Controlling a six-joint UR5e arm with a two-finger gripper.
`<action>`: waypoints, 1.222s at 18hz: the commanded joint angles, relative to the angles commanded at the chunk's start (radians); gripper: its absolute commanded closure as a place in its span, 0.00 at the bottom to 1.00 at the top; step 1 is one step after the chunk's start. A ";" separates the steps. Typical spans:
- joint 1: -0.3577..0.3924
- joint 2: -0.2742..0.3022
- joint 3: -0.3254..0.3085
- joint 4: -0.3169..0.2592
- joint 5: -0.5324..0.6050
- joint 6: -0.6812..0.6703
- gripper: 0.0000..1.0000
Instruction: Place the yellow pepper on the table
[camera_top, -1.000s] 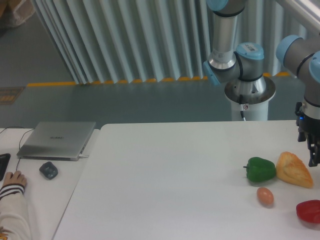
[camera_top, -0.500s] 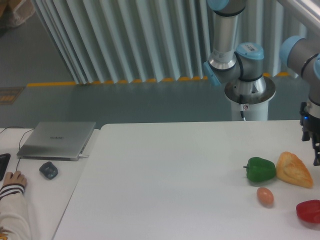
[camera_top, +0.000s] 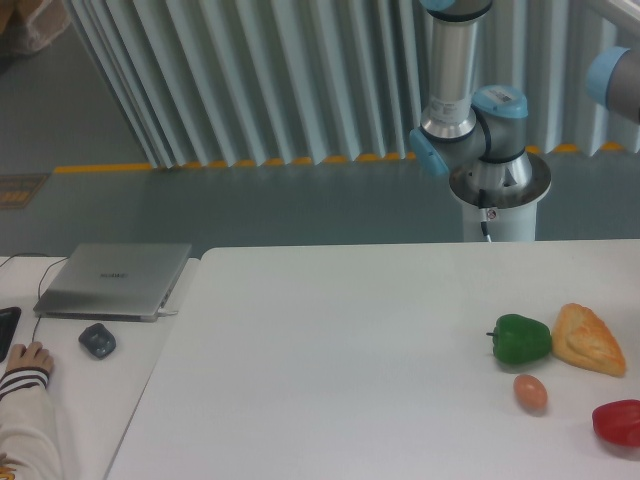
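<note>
Tabletop (camera_top: 330, 350): white, carrying four items grouped at its right end. Green pepper (camera_top: 521, 338), touching or just beside the bread lump (camera_top: 588, 339); egg (camera_top: 531, 392) near them in front; red pepper (camera_top: 617, 422) cut by the frame edge. Yellow pepper: not in view, so its position cannot be told. Arm (camera_top: 470, 120): base column behind the tabletop, one joint at upper right; its reach runs out of frame to the right, likely toward the unseen pepper. Pincer: outside the frame, state unknown. Side desk: laptop (camera_top: 115, 280), mouse (camera_top: 97, 340), a person's hand (camera_top: 27, 357).
</note>
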 joint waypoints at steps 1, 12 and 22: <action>0.003 -0.014 0.012 0.000 0.032 0.026 0.00; 0.075 -0.186 0.072 0.112 0.129 0.089 0.00; 0.086 -0.259 0.091 0.222 0.128 0.091 0.00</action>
